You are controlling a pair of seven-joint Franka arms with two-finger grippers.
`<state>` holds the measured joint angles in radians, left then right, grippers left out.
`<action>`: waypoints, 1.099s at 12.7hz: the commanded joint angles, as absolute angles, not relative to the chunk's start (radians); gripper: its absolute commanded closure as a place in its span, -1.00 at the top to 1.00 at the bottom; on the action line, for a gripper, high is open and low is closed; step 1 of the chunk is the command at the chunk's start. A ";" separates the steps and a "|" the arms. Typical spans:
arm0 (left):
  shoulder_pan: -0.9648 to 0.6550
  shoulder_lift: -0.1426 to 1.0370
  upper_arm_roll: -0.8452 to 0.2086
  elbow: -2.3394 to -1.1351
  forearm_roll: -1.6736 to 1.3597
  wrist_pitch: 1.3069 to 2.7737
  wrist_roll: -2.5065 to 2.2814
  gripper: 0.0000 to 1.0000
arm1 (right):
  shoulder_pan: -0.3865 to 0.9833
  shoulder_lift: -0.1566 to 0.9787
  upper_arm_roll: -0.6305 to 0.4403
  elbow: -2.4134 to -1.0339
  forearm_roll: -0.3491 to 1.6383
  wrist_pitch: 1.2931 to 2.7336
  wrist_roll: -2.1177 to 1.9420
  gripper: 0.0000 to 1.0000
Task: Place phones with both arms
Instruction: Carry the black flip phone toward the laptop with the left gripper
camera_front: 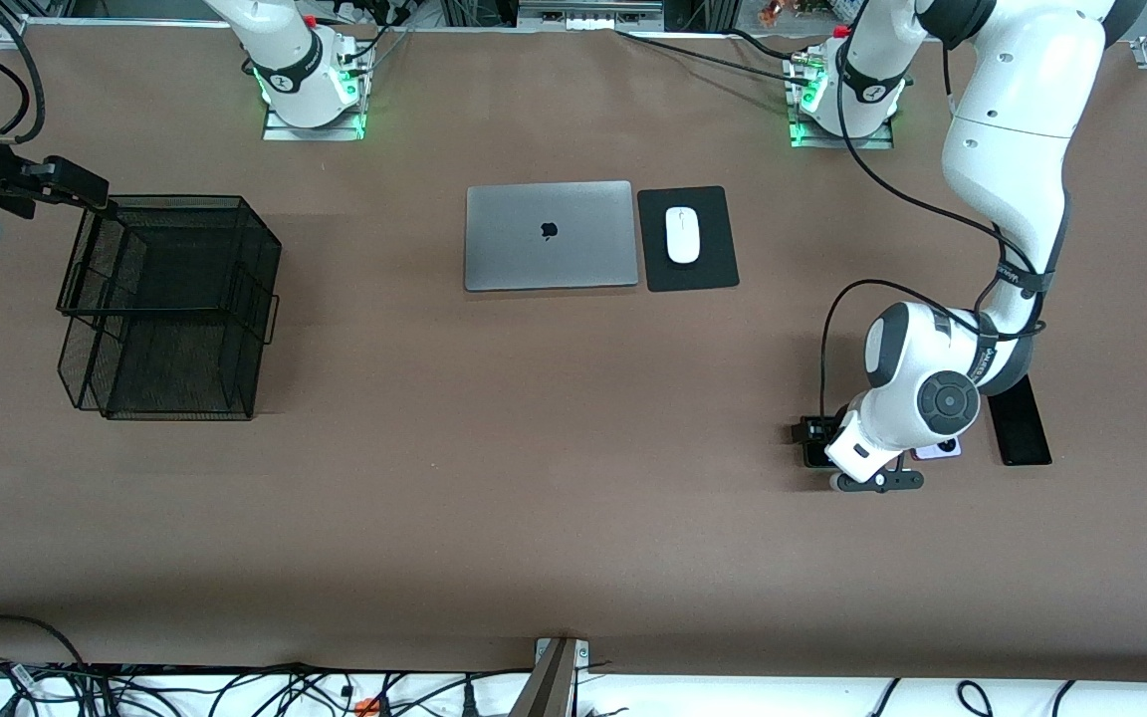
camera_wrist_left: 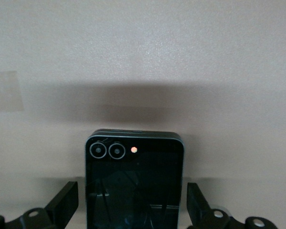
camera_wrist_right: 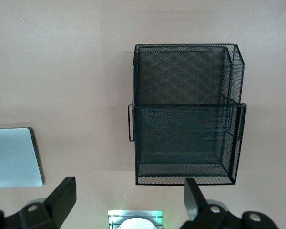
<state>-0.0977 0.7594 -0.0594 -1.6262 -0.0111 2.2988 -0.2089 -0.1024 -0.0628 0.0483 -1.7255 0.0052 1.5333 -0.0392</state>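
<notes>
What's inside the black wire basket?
Nothing shows inside the black mesh basket: the right wrist view looks down through its open top onto bare mesh floor in both compartments. No phone is in it. The mesh walls hide little.

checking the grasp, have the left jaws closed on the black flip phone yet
No, the black flip phone lies between the left gripper's open jaws, with a gap at each side.

A brown worktop carried everything. A black wire-mesh basket stood on it toward the right arm's end. Near the middle lay a closed silver laptop, with a black mouse pad just beside it bearing a white mouse. Toward the left arm's end three phones lay in a row: a black flip phone, a pale-lilac flip phone largely hidden under the arm, and a slim black slab phone.
</notes>
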 commanded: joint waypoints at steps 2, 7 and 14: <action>-0.109 0.753 -0.055 -1.638 -0.020 2.315 -0.222 1.00 | -0.112 -0.057 0.052 -1.706 0.006 1.519 -0.041 1.00; -0.106 0.758 -0.055 -1.637 -0.020 2.315 -0.222 0.23 | -0.110 -0.057 0.052 -1.706 0.006 1.517 -0.041 1.00; -0.110 0.672 -0.095 -1.547 -0.023 2.249 -0.335 -0.55 | -0.112 -0.057 0.052 -1.706 0.006 1.519 -0.041 1.00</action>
<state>-0.1024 0.7410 -0.0624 -1.5806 -0.0115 2.3125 -0.2681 -0.1026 -0.0626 0.0482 -1.7254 0.0052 1.5333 -0.0392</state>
